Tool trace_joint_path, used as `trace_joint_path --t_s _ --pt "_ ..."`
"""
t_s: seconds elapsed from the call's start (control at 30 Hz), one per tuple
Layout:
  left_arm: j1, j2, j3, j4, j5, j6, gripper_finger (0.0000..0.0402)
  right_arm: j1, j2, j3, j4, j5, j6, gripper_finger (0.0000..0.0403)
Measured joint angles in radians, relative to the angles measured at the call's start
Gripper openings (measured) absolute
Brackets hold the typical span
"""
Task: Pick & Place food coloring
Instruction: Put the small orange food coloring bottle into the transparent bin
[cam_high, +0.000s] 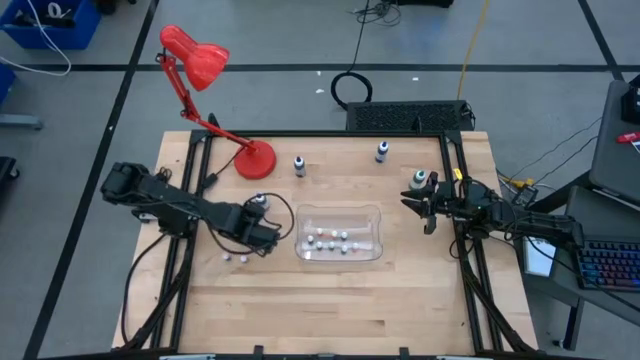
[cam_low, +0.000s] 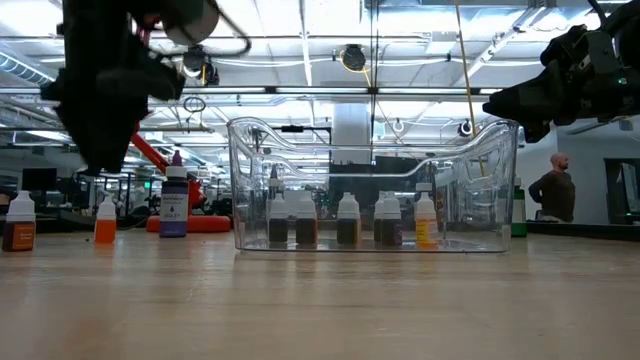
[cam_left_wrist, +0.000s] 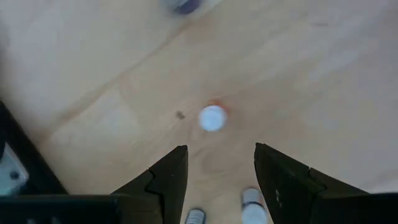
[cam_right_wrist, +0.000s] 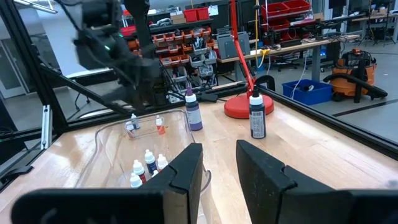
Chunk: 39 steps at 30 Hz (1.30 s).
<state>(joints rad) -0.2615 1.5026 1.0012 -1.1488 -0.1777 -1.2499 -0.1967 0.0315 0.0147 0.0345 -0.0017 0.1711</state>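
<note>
Pale wooden table (cam_high: 330, 300) fills foreground. Left pincer (cam_left_wrist: 216, 177) hovers jaws apart over tiny white-capped orange food coloring bottle (cam_left_wrist: 212, 118), standing upright left of clear plastic bin (cam_high: 375, 215) (several bottles already inside). Likely light, rigid, slick, tip-prone; best taken at cap or neck from above. Right pincer (cam_high: 425, 207) waits open at the bin's right. No legible labels.

Lamp (cam_high: 205, 70) red. Table (cam_high: 330, 300) pale wood grain. Bin (cam_high: 339, 233) clear. Food coloring bottles (cam_low: 347, 220) whitish caps, brown, dark, 1 yellow fill. Outside bin: orange bottle (cam_low: 105, 223), purple bottle (cam_low: 174, 196). Grippers (cam_right_wrist: 217, 165) black.
</note>
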Motion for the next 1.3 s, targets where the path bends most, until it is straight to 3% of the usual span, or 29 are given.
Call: trace_joint_path --t_s 0.4,0.93,1.3 --pt "0.08 0.0 -0.071 0.066 -0.007 0.005 0.0186 0.0 0.0 0.0 0.0 0.0 0.0 0.0089" --pt "0.084 0.003 -0.111 0.114 -0.004 -0.007 0.0186 0.0 0.0 0.0 0.0 0.0 0.0 0.0089" --pt "0.084 0.003 -0.166 0.267 0.046 0.033 0.0186 0.0 0.0 0.0 0.0 0.0 0.0 0.0089"
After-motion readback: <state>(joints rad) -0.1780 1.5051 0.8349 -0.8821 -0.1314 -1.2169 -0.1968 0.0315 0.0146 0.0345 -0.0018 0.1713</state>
